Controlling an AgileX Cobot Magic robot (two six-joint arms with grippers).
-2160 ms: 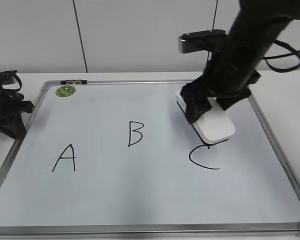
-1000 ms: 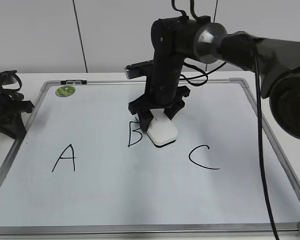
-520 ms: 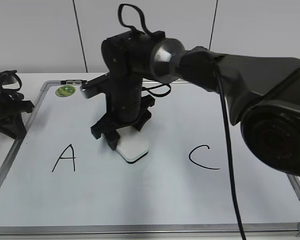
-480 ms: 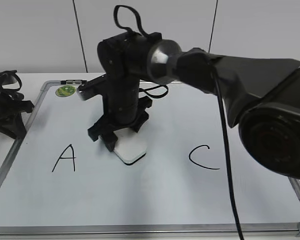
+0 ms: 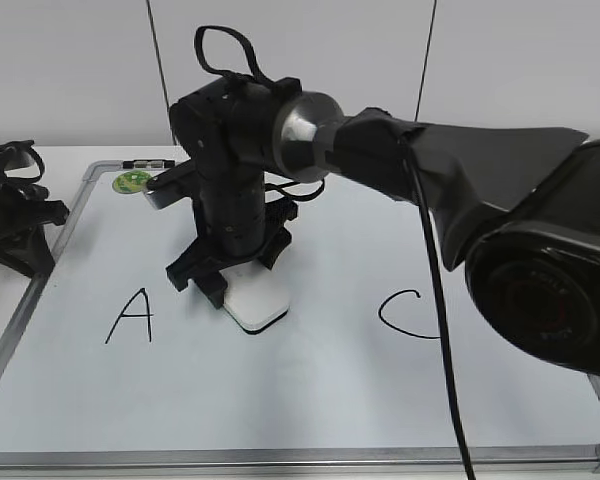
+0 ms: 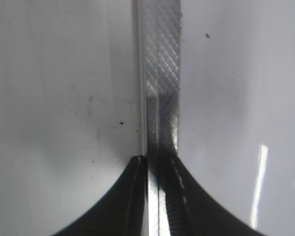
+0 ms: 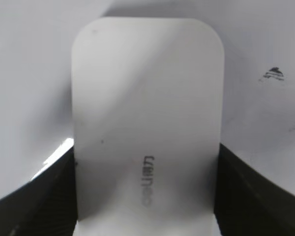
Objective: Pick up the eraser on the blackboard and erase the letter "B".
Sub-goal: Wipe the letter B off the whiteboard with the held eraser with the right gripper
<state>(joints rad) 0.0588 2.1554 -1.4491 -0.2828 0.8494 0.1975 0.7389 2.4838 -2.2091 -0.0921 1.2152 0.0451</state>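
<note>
Between the right fingers [image 7: 19, 196], the eraser [image 7: 146, 123] lies flat on the blackboard [image 5: 310, 400]

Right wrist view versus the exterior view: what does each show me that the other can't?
Only the right wrist view shows the grey lettering on top of the eraser, the jaws pressed against both its long sides, and a small black marker smudge on the board beside it.

Only the exterior view shows the letters A and C, the green sticker, the grey frame, and the left gripper parked at the board's left edge.

Both show the right gripper holding the white eraser flat on the whiteboard.
</note>
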